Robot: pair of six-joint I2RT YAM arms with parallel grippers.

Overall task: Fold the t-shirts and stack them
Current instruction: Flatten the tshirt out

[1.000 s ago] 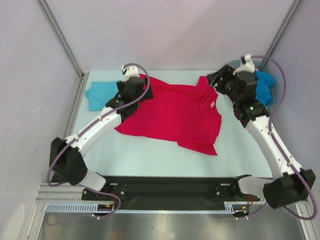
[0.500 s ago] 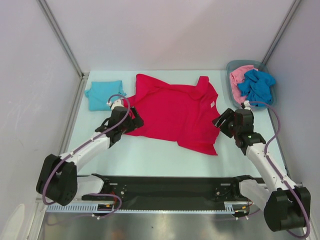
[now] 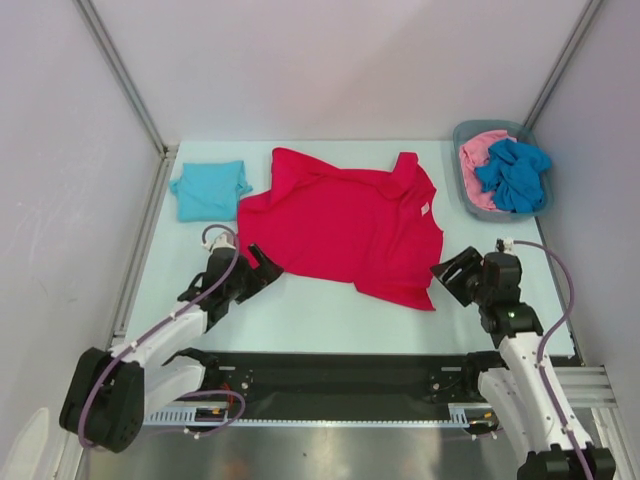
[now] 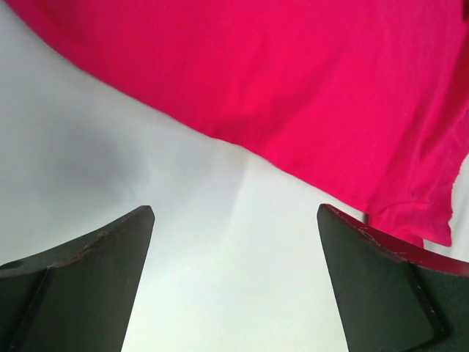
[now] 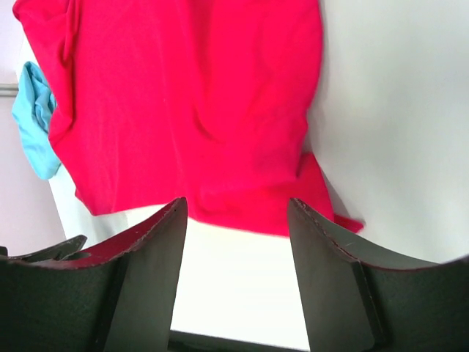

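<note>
A bright red t-shirt [image 3: 350, 220] lies spread, somewhat rumpled, on the middle of the table; it also shows in the left wrist view [image 4: 293, 88] and the right wrist view [image 5: 190, 103]. A folded light teal t-shirt [image 3: 210, 188] lies at the far left, and shows in the right wrist view [image 5: 33, 121]. Pink [image 3: 478, 158] and deeper blue [image 3: 515, 175] t-shirts lie crumpled in the grey bin [image 3: 463, 133]. My left gripper [image 3: 262, 266] is open and empty, just off the red shirt's near left edge. My right gripper [image 3: 450, 276] is open and empty, beside the shirt's near right corner.
The grey bin stands at the far right corner. Metal frame posts [image 3: 125, 75] rise at the back corners. The black arm base rail [image 3: 330, 375] runs along the near edge.
Both arms have drawn back from the far edge of the red shirt toward the near side. The red shirt now lies released and flat; both grippers are off it.
</note>
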